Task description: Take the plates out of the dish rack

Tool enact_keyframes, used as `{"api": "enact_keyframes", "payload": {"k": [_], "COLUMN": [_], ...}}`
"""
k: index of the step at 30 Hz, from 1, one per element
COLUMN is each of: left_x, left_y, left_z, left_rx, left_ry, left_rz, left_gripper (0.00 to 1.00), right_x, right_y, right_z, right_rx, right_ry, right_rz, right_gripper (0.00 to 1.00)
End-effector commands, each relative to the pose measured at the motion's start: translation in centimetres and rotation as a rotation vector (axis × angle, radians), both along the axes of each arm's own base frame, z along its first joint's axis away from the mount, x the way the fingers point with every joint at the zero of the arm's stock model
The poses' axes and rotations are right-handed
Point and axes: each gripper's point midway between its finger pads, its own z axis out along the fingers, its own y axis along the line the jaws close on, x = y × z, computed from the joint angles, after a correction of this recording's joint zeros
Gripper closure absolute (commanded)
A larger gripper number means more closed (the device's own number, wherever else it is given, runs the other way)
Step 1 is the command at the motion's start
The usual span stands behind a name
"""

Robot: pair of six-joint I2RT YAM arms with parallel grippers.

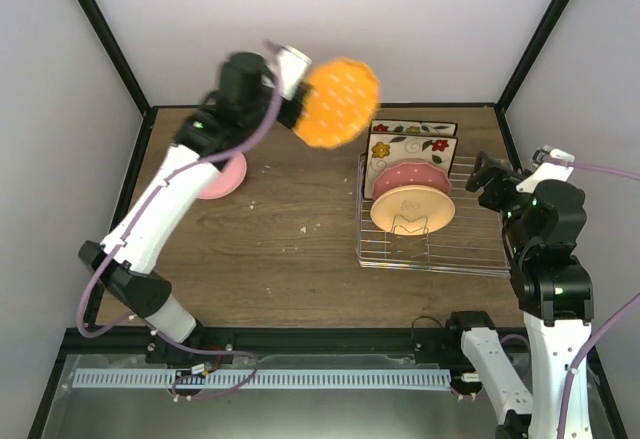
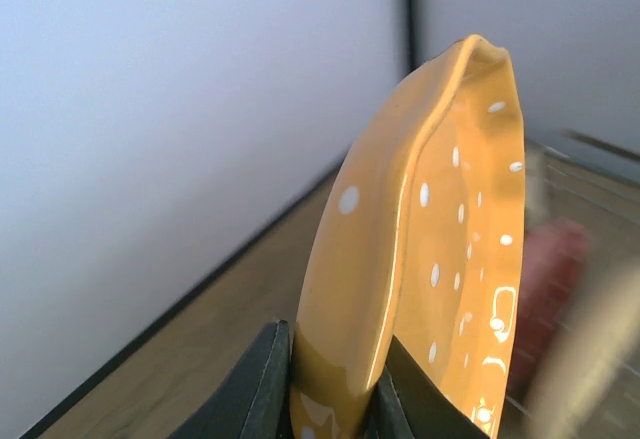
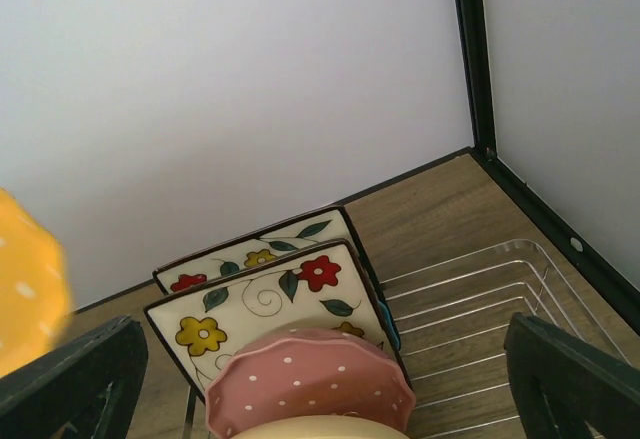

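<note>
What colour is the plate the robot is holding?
The plate is orange with white dots; left wrist view.

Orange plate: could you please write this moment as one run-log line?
left gripper: shut on orange plate, aloft | right gripper: open, beside dish rack | pink plate: on table

We see a brown wood-grain table (image 1: 300, 259) boxed in by plain pale walls: a back wall (image 1: 400, 29) at 12 o'clock, a side wall (image 1: 50, 159) at 9 and another (image 1: 610, 89) at 3. Black frame posts (image 1: 100, 29) rise from the far corners, at 11 and 1. The light is soft and even. At 6 o'clock a white slotted rail (image 1: 260, 379) lies on a grey ledge (image 1: 350, 414).
</note>
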Motion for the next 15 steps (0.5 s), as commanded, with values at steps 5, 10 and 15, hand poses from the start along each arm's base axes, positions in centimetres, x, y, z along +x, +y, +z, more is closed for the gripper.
{"api": "enact_keyframes", "payload": {"k": [5,10,15], "left_x": [9.1,10.5,10.1], "left_y": [18.3,19.7,16.8], "left_z": [-1.0,-12.0,-18.0], "left_rx": [-0.527,-0.724,-0.798], "left_ry": [0.246,0.564,0.760], "left_rz": [0.425,0.457,0.410], "left_gripper": [0.96,0.96,0.96], "right_x": [1.3,1.5,0.9], "right_y": [0.4,0.5,0.3], "right_z": [0.4,0.8,1.2], "right_rx": [0.020,0.019,0.015], "right_ry": [-0.019,-0.021,-0.018], "right_rz": [0.019,0.029,0.018], "right_gripper": [0.00,0.00,0.00]}}
